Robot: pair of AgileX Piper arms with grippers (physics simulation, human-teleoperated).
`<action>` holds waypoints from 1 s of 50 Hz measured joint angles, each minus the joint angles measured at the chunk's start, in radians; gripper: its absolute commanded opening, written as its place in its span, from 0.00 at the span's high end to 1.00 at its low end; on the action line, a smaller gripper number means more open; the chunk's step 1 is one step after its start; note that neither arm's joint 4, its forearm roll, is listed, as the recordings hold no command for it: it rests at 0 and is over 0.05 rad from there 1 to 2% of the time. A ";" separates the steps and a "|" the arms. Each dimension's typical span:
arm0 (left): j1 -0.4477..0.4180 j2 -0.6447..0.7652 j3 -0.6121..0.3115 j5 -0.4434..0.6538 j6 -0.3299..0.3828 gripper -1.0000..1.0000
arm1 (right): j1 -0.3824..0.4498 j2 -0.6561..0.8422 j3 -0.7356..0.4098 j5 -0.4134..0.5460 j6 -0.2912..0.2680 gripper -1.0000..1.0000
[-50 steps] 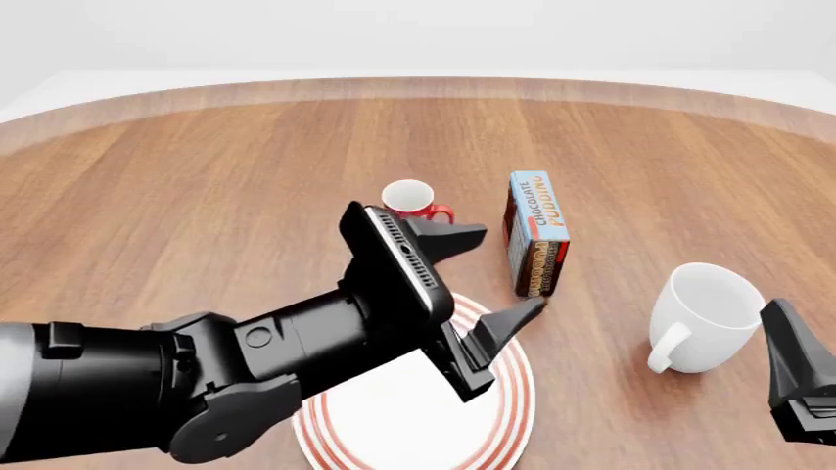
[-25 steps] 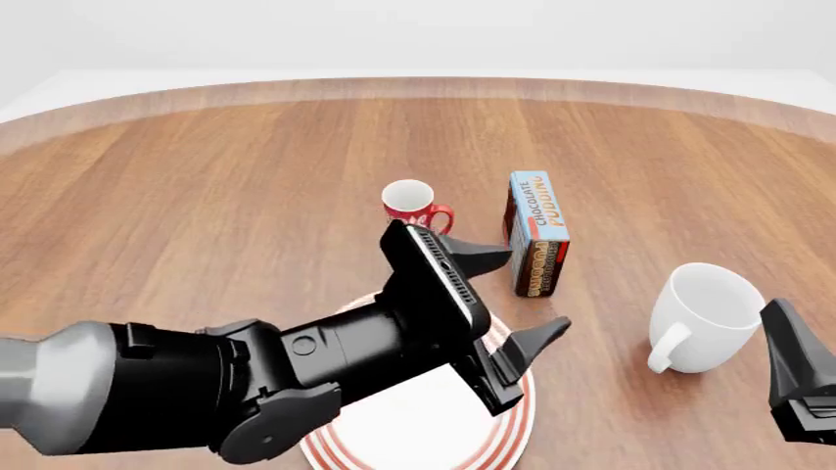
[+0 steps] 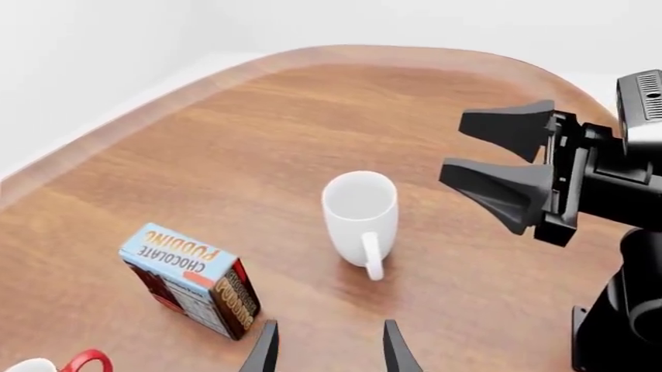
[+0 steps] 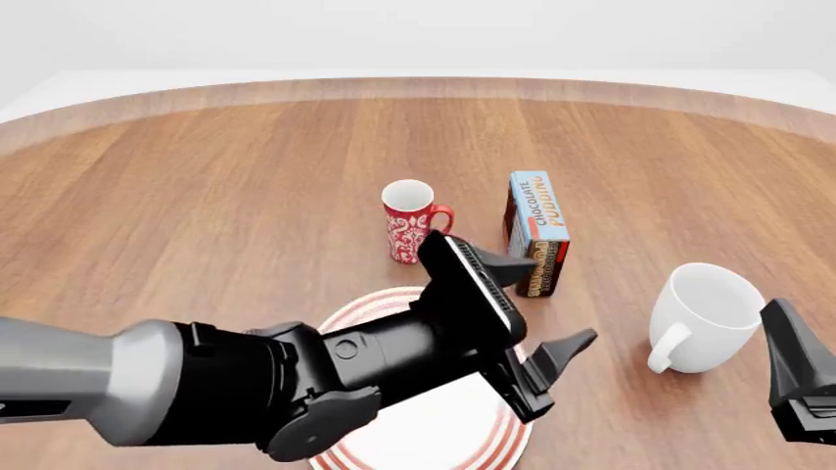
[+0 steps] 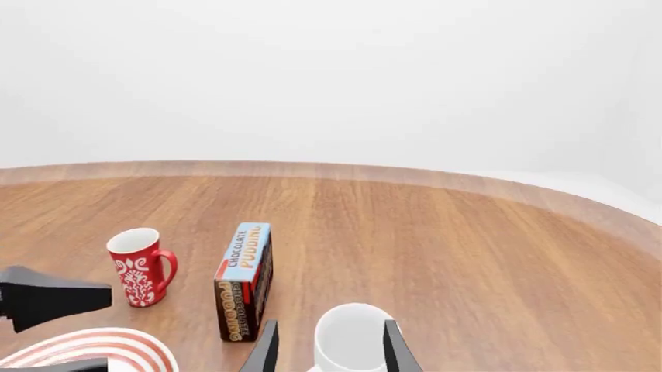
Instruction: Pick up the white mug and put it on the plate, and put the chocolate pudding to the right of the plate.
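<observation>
The white mug (image 4: 706, 313) stands upright on the table at the right, handle toward the near side; it also shows as the mug (image 3: 361, 211) and the mug (image 5: 349, 341). Behind and left of it stands the chocolate pudding (image 4: 537, 232), upright beside the plate's (image 4: 438, 441) far right rim. My left gripper (image 4: 542, 305) hovers open over that rim, between pudding and mug, holding nothing. My right gripper (image 4: 794, 382) waits open at the near right, just short of the mug, its fingers (image 3: 497, 190) spread apart.
A slim red patterned mug (image 4: 411, 221) stands left of the pudding box, behind the plate. My left arm covers much of the plate. The wooden table's edge (image 4: 418, 83) runs straight along the back.
My left arm has swung right and lower, carrying its open gripper from over the plate toward the white mug and uncovering the red mug. The right gripper and all objects have stayed put.
</observation>
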 measured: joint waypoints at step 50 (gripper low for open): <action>-0.037 0.161 -0.128 -0.005 -0.056 0.00 | 0.002 0.000 0.001 -0.005 0.003 0.00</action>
